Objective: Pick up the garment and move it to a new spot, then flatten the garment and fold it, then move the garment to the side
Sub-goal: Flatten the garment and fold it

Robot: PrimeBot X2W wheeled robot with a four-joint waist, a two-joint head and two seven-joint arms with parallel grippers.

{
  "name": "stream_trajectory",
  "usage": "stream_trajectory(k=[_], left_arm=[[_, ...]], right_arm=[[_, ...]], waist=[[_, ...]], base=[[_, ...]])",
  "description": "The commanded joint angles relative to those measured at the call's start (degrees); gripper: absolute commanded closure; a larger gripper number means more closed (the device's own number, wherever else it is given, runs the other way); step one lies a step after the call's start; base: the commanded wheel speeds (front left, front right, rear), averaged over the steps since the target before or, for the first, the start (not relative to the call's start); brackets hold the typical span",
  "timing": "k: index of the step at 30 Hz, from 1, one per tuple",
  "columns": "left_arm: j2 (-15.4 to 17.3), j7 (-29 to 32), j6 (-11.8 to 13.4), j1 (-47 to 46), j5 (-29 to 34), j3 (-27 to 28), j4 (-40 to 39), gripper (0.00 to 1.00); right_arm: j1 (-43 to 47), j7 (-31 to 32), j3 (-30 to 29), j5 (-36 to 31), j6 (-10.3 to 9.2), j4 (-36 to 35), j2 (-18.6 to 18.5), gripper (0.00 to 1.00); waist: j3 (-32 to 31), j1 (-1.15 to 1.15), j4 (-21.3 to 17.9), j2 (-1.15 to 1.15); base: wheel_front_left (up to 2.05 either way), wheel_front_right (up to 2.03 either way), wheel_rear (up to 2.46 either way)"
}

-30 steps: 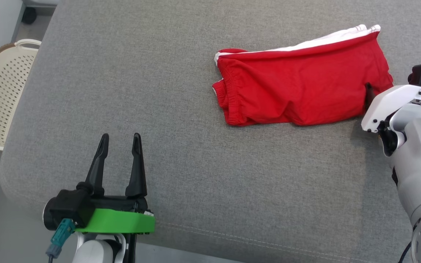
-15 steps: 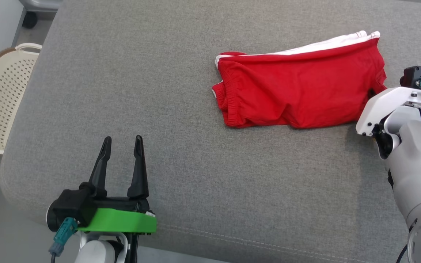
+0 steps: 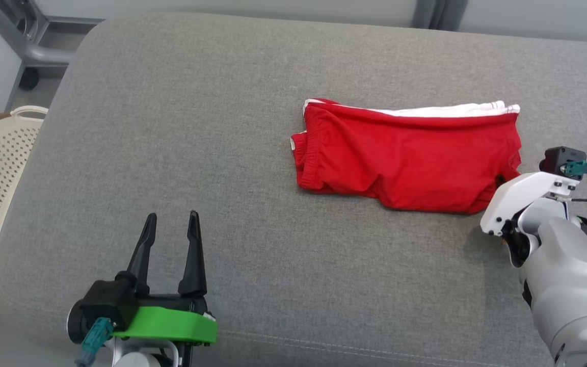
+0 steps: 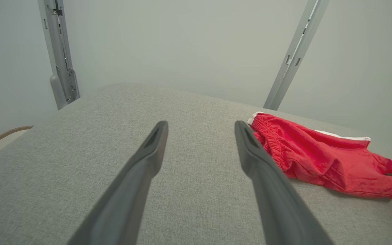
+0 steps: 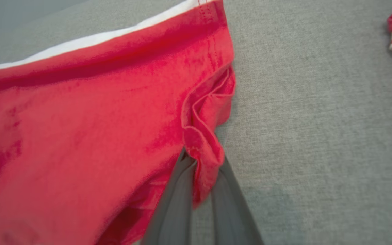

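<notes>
1. The right arm reaches in from the lower right of the head view, white wrist angled up-left. The right gripper (image 5: 201, 163) is clamped on a bunched fold of the red shorts (image 3: 405, 158) at their lower-right corner.
2. The left gripper (image 3: 171, 218) sits lower left, fingers spread wide, pointing up-frame, holding nothing.
3. The shorts lie right of centre on the grey cushion (image 3: 196, 127), long axis left-to-right, elastic waistband at the left, white stripe along the top edge.
</notes>
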Motion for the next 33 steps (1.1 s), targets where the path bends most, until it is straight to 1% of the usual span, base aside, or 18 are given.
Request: stream_trajectory(k=[1, 4, 5, 6, 7, 15, 22, 27, 30, 33], left_arm=[[0.0, 0.0, -0.3, 1.1, 0.3, 0.1, 0.3, 0.0], [0.0, 0.0, -0.4, 1.9, 0.5, 0.2, 0.7, 0.0], [0.0, 0.0, -0.4, 2.1, 0.6, 0.2, 0.9, 0.0], [0.0, 0.0, -0.5, 2.4, 0.6, 0.2, 1.2, 0.0], [0.0, 0.0, -0.5, 2.6, 0.8, 0.3, 1.5, 0.0], [0.0, 0.0, 0.4, 4.0, 0.5, 0.6, 5.2, 0.0], [0.2, 0.0, 1.2, 5.2, 0.4, 2.1, 8.1, 0.0], [0.6, 0.0, 2.2, 6.2, -0.4, 4.3, 9.4, 0.0], [1.1, 0.0, 2.7, 6.3, -0.7, 5.0, 10.4, 0.0], [2.1, 0.5, 2.6, 5.9, -0.1, 4.9, 11.4, 0.0]], right_arm=[[1.7, -0.5, 0.1, 0.6, -0.09, -0.3, 0.0, 1.0], [3.4, -0.6, 0.3, 0.8, -0.09, -0.5, 0.6, 1.0], [3.8, -0.7, 0.4, 0.9, -0.09, -0.7, 0.8, 0.93], [4.2, -0.9, 0.5, 1.0, -0.09, -0.9, 0.9, 0.08], [4.6, -1.1, 0.6, 1.1, -0.09, -1.1, 1.0, 0.0], [7.7, -4.2, 2.3, 2.1, -0.08, -3.7, 2.4, 0.0], [13.7, -9.7, 6.3, 2.2, -0.08, -9.8, 3.7, 0.0], [19.7, -11.8, 10.1, 2.4, -0.08, -18.4, 4.2, 0.0], [24.0, -12.1, 11.9, 2.2, -0.09, -25.6, 4.3, 0.0], [28.3, -12.1, 13.9, 3.7, -0.09, -33.9, 4.4, 0.0]], waist=[[-1.8, 0.0, -1.6, 0.0], [-2.8, 0.0, -2.0, 0.0], [-3.1, 0.0, -2.2, 0.0], [-3.4, 0.0, -2.3, 0.0], [-3.8, 0.0, -2.5, 0.0], [-6.7, 0.0, -3.3, 0.0], [-10.4, 0.0, -4.1, 0.0], [-12.2, 0.0, -4.8, 0.0], [-13.0, 0.0, -5.2, 0.0], [-13.5, 0.0, -5.5, 0.0]], base=[[0.0, 0.0, 0.0], [0.0, 0.0, 0.0], [0.0, 0.0, 0.0], [0.0, 0.0, 0.0], [0.0, 0.0, 0.0], [0.0, 0.0, 0.0], [0.0, 0.0, 0.0], [0.0, 0.0, 0.0], [0.0, 0.0, 0.0], [0.0, 0.0, 0.0]])
